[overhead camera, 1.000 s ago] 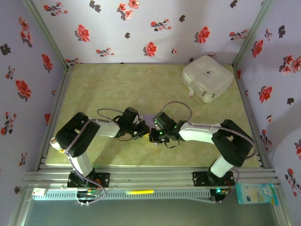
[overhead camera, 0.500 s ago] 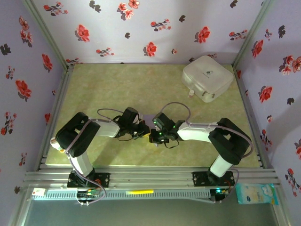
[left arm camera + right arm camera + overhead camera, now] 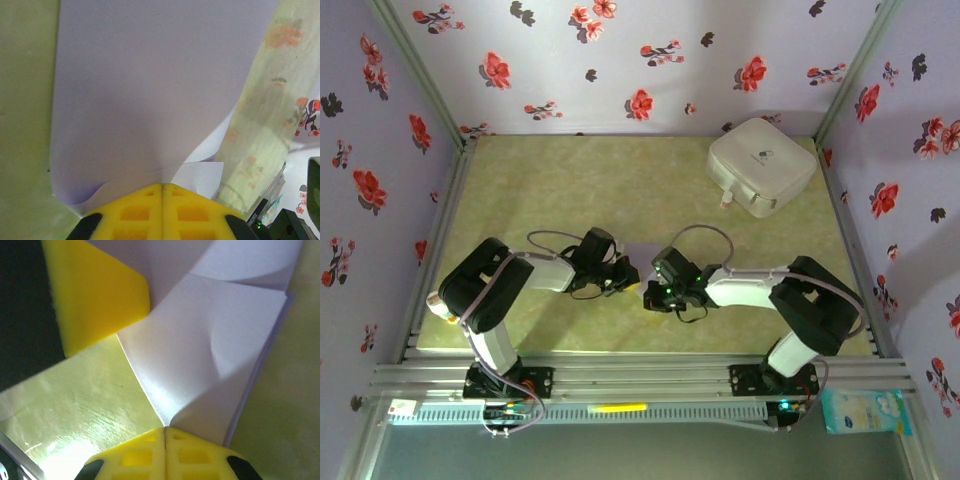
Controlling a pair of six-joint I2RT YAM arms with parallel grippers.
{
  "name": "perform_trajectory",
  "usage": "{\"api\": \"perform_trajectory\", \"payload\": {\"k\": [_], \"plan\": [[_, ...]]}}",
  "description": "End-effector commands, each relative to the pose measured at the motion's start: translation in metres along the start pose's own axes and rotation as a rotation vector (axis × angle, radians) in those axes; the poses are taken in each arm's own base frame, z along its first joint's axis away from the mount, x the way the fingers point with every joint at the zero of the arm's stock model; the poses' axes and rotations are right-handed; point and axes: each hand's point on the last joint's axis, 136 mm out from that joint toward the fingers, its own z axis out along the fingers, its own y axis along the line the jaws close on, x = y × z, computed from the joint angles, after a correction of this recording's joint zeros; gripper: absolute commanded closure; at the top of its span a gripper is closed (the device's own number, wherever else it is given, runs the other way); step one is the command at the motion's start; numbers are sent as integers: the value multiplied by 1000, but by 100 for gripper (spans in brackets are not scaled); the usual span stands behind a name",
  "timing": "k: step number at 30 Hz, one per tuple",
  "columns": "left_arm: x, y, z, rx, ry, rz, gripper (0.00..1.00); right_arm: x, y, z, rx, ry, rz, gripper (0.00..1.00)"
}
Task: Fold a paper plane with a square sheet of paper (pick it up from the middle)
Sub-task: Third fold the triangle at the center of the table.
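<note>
The square sheet of paper [image 3: 150, 75] is pale lavender and bent into loose flaps above the green mat. A small patch of the sheet [image 3: 641, 254] shows between the two wrists in the top view. My left gripper [image 3: 161, 187] is shut on one edge of it, yellow pads pressed together. My right gripper [image 3: 164, 429] is shut on a folded corner of the sheet [image 3: 210, 355], close to the mat. One yellow finger of the left gripper [image 3: 95, 300] shows at upper left in the right wrist view. In the top view the left gripper [image 3: 624, 277] and the right gripper [image 3: 651, 293] nearly meet.
A white rounded box [image 3: 761, 166] sits at the back right of the green mat [image 3: 570, 190]. Flowered walls close in the back and both sides. The metal rail [image 3: 640, 375] with both arm bases runs along the near edge.
The right gripper has drawn slightly right and toward the near edge. A lavender strip of the sheet now shows between the wrists. The left arm has stayed put.
</note>
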Motion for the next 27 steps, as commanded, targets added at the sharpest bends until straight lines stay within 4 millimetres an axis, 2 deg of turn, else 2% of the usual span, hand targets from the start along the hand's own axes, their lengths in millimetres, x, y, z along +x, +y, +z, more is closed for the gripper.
{"api": "perform_trajectory", "payload": {"k": [1,12,14,19,22,24,27], "plan": [[8,30,7,-97,19,-22,100,20,-18,-2,32,40,48,92],[8,32,6,-103,11,-32,100,39,-35,-9,19,52,75,91],[8,33,6,-103,7,-35,100,39,-32,-13,-9,52,86,91],[6,31,4,-78,-25,-68,100,17,2,-39,-136,-36,110,91],[4,31,-1,-74,-69,-96,100,2,12,-54,-157,-87,119,90],[3,30,-3,-75,-93,-109,100,-5,12,-57,-135,-97,132,90],[3,30,-5,-78,-120,-124,100,-13,18,-52,-126,-84,141,91]]}}
